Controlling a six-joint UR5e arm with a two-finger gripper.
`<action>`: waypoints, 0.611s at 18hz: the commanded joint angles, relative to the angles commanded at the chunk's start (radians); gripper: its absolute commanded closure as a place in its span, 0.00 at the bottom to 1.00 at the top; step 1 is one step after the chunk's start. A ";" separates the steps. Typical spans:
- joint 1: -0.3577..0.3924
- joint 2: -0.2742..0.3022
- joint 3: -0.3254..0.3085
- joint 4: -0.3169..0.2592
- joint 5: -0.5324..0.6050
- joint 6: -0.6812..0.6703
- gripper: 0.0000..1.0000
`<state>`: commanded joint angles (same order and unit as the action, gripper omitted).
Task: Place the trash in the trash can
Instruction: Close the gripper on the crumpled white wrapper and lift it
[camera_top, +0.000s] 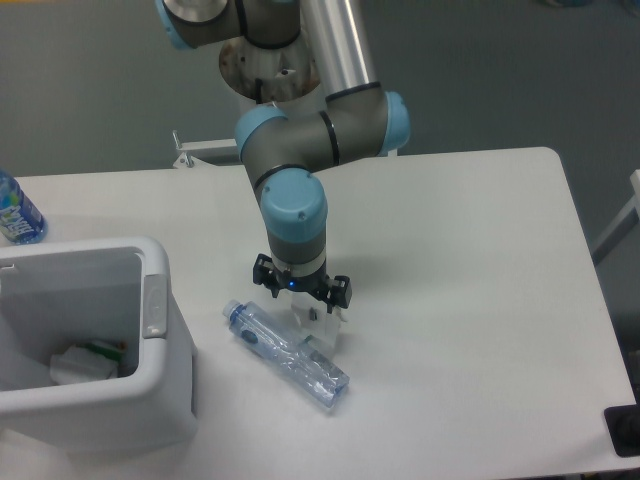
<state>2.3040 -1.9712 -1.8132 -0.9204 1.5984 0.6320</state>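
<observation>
A: Our gripper (301, 301) hangs with its jaws spread and nothing in them, directly over the wrapper (322, 322) near the middle of the table (480, 300).

B: And the crushed bottle (287, 354) lies touching the wrapper's near-left edge. If we close low, we think a finger could catch the bottle and roll it away.

A: Or we pinch only air, since the wrapper is flat and thin.

B: The trash can (150, 330) sits at the near left, with something already inside. A loose hold could let the wrapper slip out on the way there.
</observation>
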 joint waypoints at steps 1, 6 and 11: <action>0.000 0.000 0.002 0.000 0.002 -0.002 0.32; 0.002 0.002 0.005 0.000 0.038 -0.012 0.88; 0.029 0.023 0.002 -0.014 0.071 0.018 0.92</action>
<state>2.3330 -1.9483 -1.8116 -0.9341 1.6690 0.6503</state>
